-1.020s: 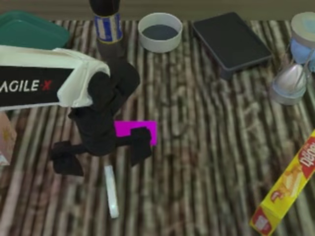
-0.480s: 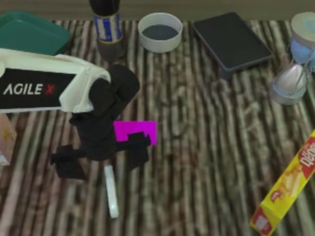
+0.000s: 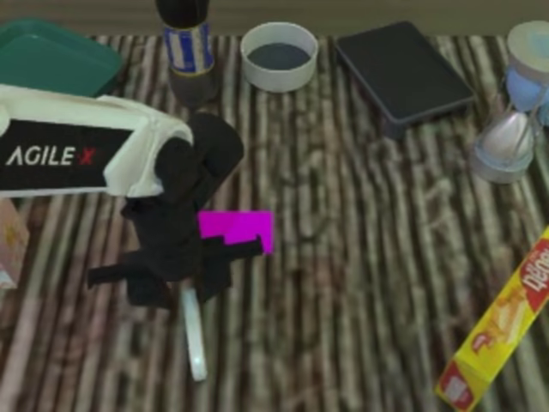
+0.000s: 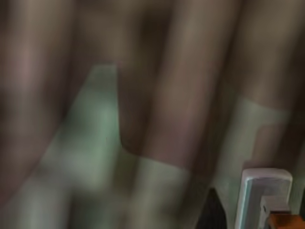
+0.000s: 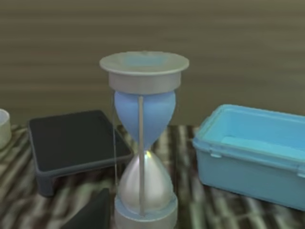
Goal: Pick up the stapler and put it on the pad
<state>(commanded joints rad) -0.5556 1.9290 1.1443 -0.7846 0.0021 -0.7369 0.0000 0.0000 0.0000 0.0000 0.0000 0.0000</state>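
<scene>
Since a second ago the left gripper (image 3: 183, 276) has narrowed its spread fingers around the stapler's (image 3: 195, 330) upper end, just below the pad (image 3: 244, 227); gripping so near one end, it may tip when lifted.

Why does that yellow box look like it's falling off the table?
The yellow box lies slanted at the table's right edge, and the picture cuts off its upper end, so I can't tell if it hangs over. Nothing is spilled or broken. The left hand is low over the stapler, beside the pink pad.
</scene>
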